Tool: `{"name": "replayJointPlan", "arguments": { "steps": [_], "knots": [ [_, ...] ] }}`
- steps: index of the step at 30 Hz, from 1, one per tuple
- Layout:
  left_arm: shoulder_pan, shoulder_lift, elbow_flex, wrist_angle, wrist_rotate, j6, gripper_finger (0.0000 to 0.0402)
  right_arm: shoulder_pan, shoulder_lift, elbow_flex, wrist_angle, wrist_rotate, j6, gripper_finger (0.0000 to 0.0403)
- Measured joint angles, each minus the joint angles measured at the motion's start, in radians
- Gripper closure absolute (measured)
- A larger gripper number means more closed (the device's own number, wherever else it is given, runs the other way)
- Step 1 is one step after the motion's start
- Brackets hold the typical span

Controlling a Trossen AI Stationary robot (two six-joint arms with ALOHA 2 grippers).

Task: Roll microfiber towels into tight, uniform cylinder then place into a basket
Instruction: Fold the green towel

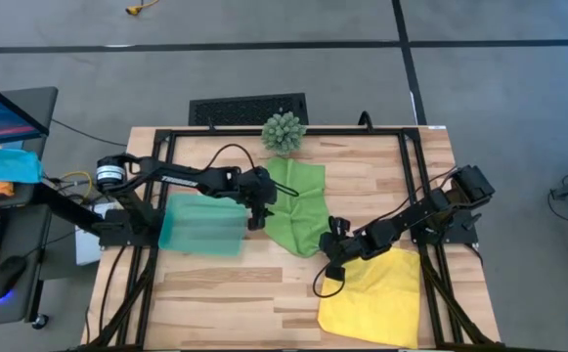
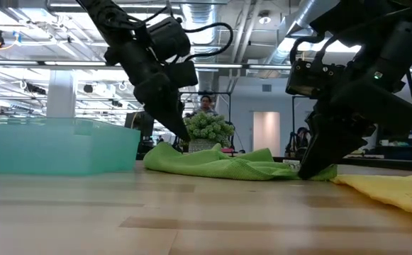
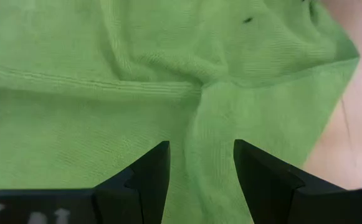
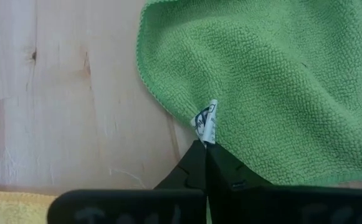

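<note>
The green towel (image 1: 298, 205) lies rumpled on the middle of the wooden table, partly flat and partly bunched. My left gripper (image 3: 199, 168) stands open close above the towel's left part, one finger on either side of a crease (image 3: 196, 99); in the low view its tips (image 2: 182, 134) hang just over the cloth. My right gripper (image 4: 204, 146) is shut at the towel's near edge. The yellow towel (image 1: 376, 293) lies spread at the near right, under the right arm. The teal basket (image 1: 203, 225) stands left of the green towel. My right gripper pinches the green towel's hem (image 4: 225, 155) between its two fingers, right by the white label (image 4: 205, 118), which sticks out past the fingertips. The fingers slant down from the table's right. The towel lies slack on the table (image 2: 312, 170).
A spiky green ball plant (image 1: 284, 132) stands at the table's far edge, just beyond the green towel. Black frame rails (image 1: 415, 166) run along the table's sides. Bare wood (image 1: 254, 293) lies at the near left. A person (image 2: 206, 104) shows in the room behind.
</note>
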Motion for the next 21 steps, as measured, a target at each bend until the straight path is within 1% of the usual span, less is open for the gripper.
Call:
{"name": "replayJointPlan", "arguments": {
  "steps": [3,7,14,19,21],
  "knots": [
    [0.0,0.0,0.0,-0.026,-0.042,-0.002,0.0232,0.0,0.0,0.0,0.001,0.0,0.0,0.0389],
    [0.008,0.015,0.0,-0.036,0.016,-0.016,0.0233,0.0,0.0,0.0,0.002,0.0,0.0,0.0387],
    [0.002,0.073,-0.001,-0.026,-0.001,-0.016,0.0233,0.0,0.0,-0.002,0.011,-0.001,0.0,0.0389],
    [0.002,0.08,-0.001,-0.031,-0.002,-0.026,0.0233,0.0,0.0,-0.003,0.012,-0.002,0.0,0.0388],
    [-0.001,0.08,-0.001,-0.039,-0.002,-0.031,0.0241,0.0,0.0,-0.003,0.012,-0.002,0.0,0.039]
  ]
}}
